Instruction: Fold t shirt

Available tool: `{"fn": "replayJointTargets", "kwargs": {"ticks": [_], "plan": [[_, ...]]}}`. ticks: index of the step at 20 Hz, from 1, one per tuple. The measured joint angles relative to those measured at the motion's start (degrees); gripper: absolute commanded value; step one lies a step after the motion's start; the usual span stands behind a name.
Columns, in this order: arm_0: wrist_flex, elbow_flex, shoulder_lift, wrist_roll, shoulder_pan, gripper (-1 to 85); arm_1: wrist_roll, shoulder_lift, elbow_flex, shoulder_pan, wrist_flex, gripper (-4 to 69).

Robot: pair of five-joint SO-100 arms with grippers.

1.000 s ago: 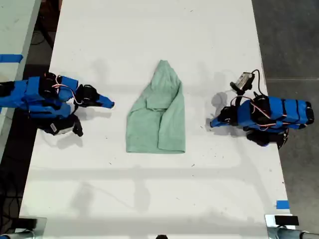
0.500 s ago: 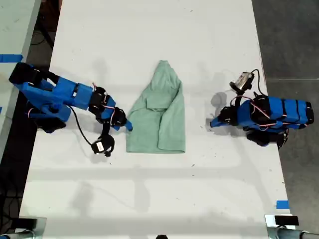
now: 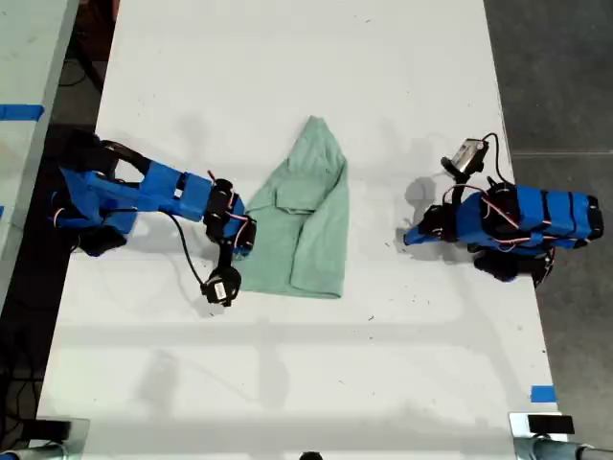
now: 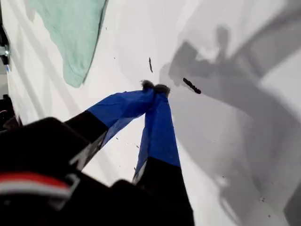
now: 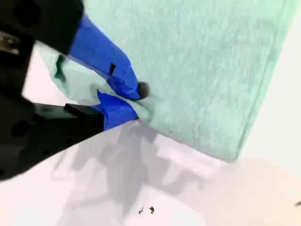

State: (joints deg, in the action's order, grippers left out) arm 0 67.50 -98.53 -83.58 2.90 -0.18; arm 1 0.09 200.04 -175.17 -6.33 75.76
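T shirt (image 3: 308, 216): partly folded, mid table (image 3: 287, 383).
My second gripper (image 5: 134, 101): pinching shirt edge, exterior view's left.
My first gripper (image 4: 155, 88): jaws together, empty, apart from shirt.

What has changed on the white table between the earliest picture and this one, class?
The arm at the exterior view's left swung out to the pale mint-green fabric t shirt. Its tool, my second gripper, closed on the shirt's edge nearest it, and the shirt's lower part shifted slightly. My first gripper, shut, stayed parked over the white table at the exterior view's right.
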Motion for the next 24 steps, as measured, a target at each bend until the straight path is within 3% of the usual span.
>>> {"fn": "replayJointTargets", "kwargs": {"ticks": [5,8,12,17,20,21,24], "plan": [[12.04,25.14,6.06,-7.03,-0.09,-0.2,0.00,0.00,0.00,0.00,0.00,-1.5],[12.30,36.56,10.20,-11.43,-0.09,-0.2,0.00,0.00,0.00,0.00,0.00,-1.5],[2.55,38.50,11.95,-17.40,-0.88,4.8,0.00,0.00,0.00,0.00,0.00,-1.5],[-11.78,38.58,17.31,-23.38,-1.49,26.7,0.00,0.00,0.00,0.00,0.00,-1.5],[-13.80,38.58,18.63,-24.52,-1.85,18.4,0.00,0.00,0.00,0.00,0.00,-1.5],[-13.36,38.58,18.54,-24.52,-1.85,-0.1,0.00,0.00,0.00,0.00,0.00,-1.5],[-8.70,37.79,10.28,-25.75,-1.85,-0.2,0.00,0.00,0.00,0.00,0.00,-1.5]]}}
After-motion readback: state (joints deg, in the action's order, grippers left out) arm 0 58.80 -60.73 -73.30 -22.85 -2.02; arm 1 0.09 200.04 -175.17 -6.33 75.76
